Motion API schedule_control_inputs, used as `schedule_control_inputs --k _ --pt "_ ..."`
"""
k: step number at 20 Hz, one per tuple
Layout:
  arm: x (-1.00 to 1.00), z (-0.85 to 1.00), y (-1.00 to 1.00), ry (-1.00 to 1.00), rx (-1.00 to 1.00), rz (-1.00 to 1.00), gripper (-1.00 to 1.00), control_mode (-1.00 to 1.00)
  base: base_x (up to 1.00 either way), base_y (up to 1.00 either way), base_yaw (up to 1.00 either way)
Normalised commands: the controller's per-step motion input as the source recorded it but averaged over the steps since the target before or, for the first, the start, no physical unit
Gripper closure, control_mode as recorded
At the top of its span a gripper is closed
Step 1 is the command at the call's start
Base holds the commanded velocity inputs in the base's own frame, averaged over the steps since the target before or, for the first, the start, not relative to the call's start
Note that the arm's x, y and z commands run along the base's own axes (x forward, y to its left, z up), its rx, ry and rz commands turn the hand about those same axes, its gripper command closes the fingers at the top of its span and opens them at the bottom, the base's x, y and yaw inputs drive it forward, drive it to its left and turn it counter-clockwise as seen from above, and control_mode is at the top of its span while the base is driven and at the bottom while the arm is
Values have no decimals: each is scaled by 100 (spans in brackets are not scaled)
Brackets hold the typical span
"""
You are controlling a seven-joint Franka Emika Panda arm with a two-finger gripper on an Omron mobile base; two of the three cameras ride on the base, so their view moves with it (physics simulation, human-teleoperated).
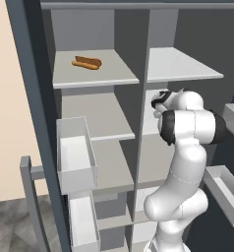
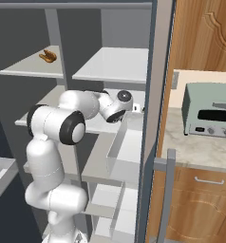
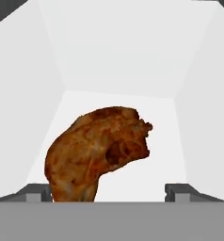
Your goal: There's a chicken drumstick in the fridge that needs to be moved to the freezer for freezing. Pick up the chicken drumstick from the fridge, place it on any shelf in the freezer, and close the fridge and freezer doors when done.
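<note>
**A:** Here's the hand view: the chicken drumstick (image 3: 97, 153) lies on a pale shelf (image 3: 163, 141), set toward the front edge, its narrow end nearest and leaning toward the left fingertip (image 3: 35, 193).

**B:** And the end effector (image 3: 107, 194)?

**A:** Spread wide, one tip either side, nothing gripped yet. The left tip looks just beside the meat; the right stands apart.

**B:** How will it handle?

**A:** Light, I'd judge, lumpy, probably a bit slick. I'd close across the fat middle, not the knobbly dark end, which could twist out.

**B:** What do the base views add?

**A:** Context. The left one shows a hot dog (image 1: 86, 63) on a top shelf and the white door bins (image 1: 75, 155); the right one shows the arm (image 2: 81, 111) reaching into the right-hand compartment and a toaster oven (image 2: 210, 110) on the desk (image 2: 200, 147). There the drumstick is hidden behind the arm.
</note>
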Motion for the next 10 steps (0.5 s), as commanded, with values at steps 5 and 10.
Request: schedule_control_inputs --k 5,10 --pt "0 -87 65 0 0 0 100 -100 0 0 0" --pt "0 -70 17 5 0 0 100 -100 0 0 0"
